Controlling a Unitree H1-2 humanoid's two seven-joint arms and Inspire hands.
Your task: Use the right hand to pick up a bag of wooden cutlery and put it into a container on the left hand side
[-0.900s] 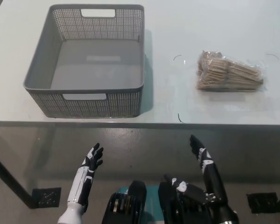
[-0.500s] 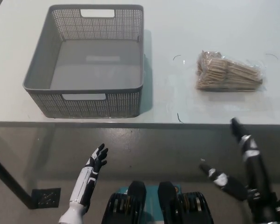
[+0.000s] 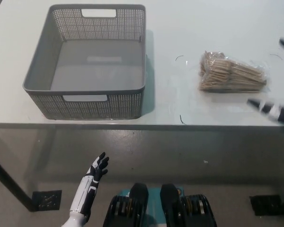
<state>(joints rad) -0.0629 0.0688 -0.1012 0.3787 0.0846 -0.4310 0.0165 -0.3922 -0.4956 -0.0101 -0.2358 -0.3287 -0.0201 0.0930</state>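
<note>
A clear bag of wooden cutlery [image 3: 232, 73] lies on the white table [image 3: 189, 28], right of centre. An empty grey perforated basket [image 3: 92, 61] stands on the table's left part. My black right hand [image 3: 277, 111] shows at the picture's right edge, over the table just right of the bag and not touching it. Its fingers are spread and hold nothing; most of the hand is cut off by the frame. My white left hand [image 3: 93, 172] hangs below the table's front edge at lower left, fingers apart and empty.
The table's front edge [image 3: 142, 125] runs across the middle of the picture, with dark floor below it. A bare strip of tabletop separates the basket from the bag.
My right hand has risen from below the table's front edge, swinging right and up to the table's right edge beside the bag. The left hand has barely moved.
</note>
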